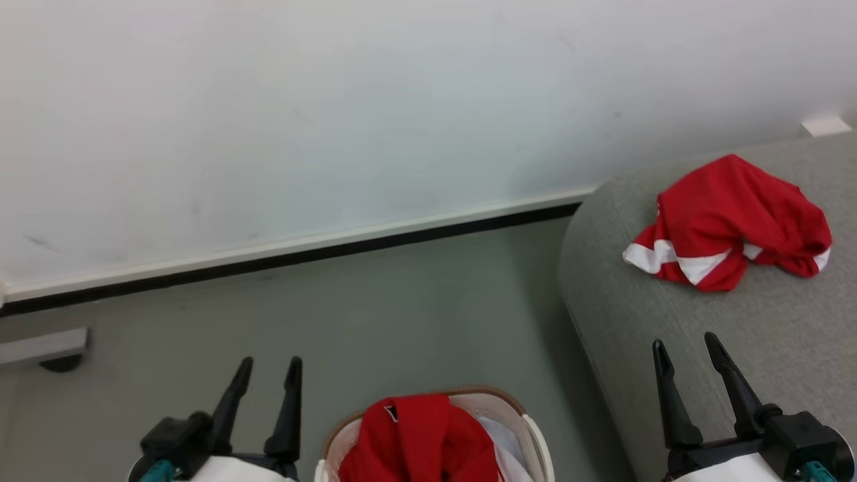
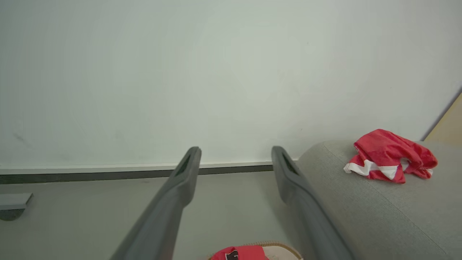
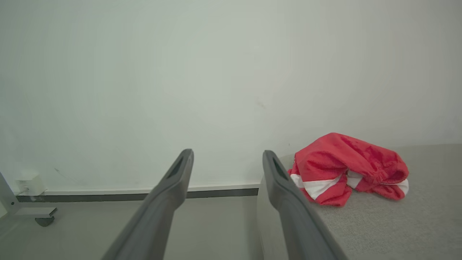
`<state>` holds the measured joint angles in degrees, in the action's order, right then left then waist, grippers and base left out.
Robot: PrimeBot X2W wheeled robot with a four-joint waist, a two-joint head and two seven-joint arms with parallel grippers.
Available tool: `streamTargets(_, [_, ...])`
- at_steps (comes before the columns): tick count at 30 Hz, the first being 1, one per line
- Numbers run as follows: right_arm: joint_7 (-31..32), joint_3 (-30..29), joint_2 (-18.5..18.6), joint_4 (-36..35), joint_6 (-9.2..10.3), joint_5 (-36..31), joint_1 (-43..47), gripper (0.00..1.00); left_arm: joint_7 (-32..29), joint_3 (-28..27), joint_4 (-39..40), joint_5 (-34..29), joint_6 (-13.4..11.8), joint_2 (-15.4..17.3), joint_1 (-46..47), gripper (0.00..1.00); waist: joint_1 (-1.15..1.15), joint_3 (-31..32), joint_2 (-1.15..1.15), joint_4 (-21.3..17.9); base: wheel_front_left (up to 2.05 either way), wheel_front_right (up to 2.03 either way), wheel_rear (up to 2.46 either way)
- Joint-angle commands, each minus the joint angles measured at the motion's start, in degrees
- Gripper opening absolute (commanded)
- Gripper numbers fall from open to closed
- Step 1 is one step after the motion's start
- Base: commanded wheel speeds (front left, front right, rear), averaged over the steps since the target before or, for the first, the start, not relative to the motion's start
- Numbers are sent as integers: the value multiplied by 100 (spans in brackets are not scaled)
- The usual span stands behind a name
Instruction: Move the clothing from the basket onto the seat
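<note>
One piece of red clothing with white stripes (image 1: 730,224) (image 2: 391,156) (image 3: 348,168) lies crumpled on the light-grey seat (image 1: 770,348) (image 2: 379,213) (image 3: 408,224) at the right. More red clothing (image 1: 418,438) (image 2: 240,253) fills the cream basket (image 1: 499,402) (image 2: 285,249) on the floor at the bottom centre. My left gripper (image 1: 271,371) (image 2: 234,153) stands open and empty left of the basket. My right gripper (image 1: 686,345) (image 3: 227,155) is open and empty over the seat's front left edge.
A white wall with a dark baseboard (image 1: 301,251) runs behind the grey floor (image 1: 402,314). A grey metal foot on a caster (image 1: 47,348) (image 3: 36,213) stands at the far left. A small white block (image 1: 827,125) sits behind the seat.
</note>
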<state>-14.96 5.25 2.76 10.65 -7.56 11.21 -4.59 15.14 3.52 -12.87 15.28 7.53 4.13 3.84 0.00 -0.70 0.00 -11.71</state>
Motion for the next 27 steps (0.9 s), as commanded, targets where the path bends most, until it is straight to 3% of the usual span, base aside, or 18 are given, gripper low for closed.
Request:
streamTargets(1, [-15,3,5,-52,11,90,-104,100,0,135,-69,23,-6,107,132,100,0,-226,0,-220,0,0,0])
streamTargets(12, [-15,31,6,-395,12,367,-351,100,-61,1334,-721,116,-6,672,754,100,0,-970,0,-933,0,0,0])
streamTargets(27, [-15,7,4,-1207,12,858,-1087,100,-1015,3113,-1557,278,-6,1592,2025,100,0,-2672,0,-1425,0,0,0])
